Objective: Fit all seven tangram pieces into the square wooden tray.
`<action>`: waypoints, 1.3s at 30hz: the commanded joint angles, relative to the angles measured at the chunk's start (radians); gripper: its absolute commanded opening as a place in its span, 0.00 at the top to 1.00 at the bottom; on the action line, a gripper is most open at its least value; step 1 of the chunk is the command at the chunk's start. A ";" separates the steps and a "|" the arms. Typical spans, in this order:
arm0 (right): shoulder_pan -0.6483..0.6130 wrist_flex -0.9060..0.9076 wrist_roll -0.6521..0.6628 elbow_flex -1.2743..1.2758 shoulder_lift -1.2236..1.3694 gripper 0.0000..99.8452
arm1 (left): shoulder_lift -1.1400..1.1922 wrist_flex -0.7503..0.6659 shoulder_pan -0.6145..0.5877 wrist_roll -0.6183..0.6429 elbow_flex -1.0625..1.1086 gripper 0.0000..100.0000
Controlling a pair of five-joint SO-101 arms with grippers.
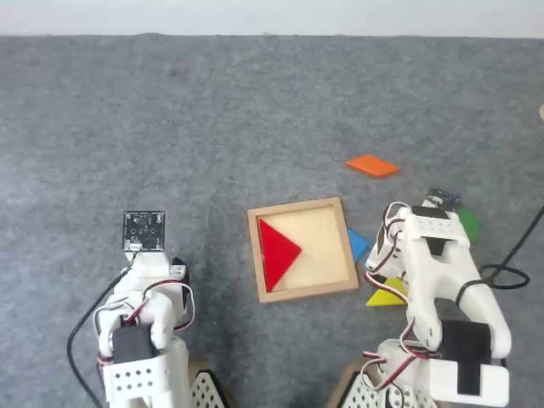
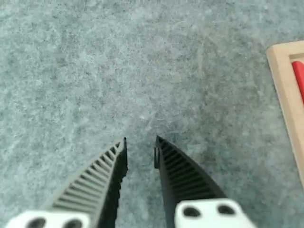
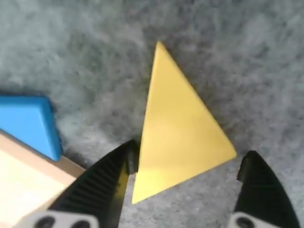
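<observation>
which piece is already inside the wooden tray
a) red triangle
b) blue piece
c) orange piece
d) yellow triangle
a: the red triangle lies inside the wooden tray, while the yellow triangle, orange piece and blue piece sit outside it on the carpet.
</observation>
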 commanded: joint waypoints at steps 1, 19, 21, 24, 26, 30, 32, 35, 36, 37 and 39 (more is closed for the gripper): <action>0.008 0.021 -0.005 0.008 0.018 0.67 | -0.020 0.003 -0.005 -0.002 -0.013 0.91; 0.054 -0.008 -0.003 0.023 0.019 0.69 | -0.020 0.003 -0.005 -0.002 -0.013 0.91; 0.054 -0.010 -0.003 0.021 0.018 0.73 | -0.020 0.003 -0.005 -0.002 -0.013 0.91; 0.054 -0.010 0.026 0.018 0.018 0.77 | -0.020 0.003 -0.005 -0.002 -0.013 0.91; 0.054 -0.021 0.038 0.018 0.018 0.78 | -0.020 0.003 -0.005 -0.002 -0.013 0.91; 0.056 -0.033 0.040 0.023 0.018 0.78 | -0.020 0.003 -0.005 -0.002 -0.013 0.91; 0.056 -0.031 0.044 0.023 0.012 0.78 | -0.020 0.003 -0.005 -0.002 -0.013 0.91; 0.058 -0.028 0.046 0.015 0.007 0.78 | -0.020 0.003 -0.005 -0.002 -0.013 0.91; 0.058 -0.027 0.048 0.006 0.007 0.78 | -0.020 0.003 -0.005 -0.002 -0.013 0.91; 0.065 -0.025 0.055 -0.003 0.007 0.78 | -0.020 0.003 -0.005 -0.002 -0.013 0.91; 0.102 -0.027 0.120 -0.023 0.007 0.78 | -0.020 0.003 -0.005 -0.002 -0.013 0.91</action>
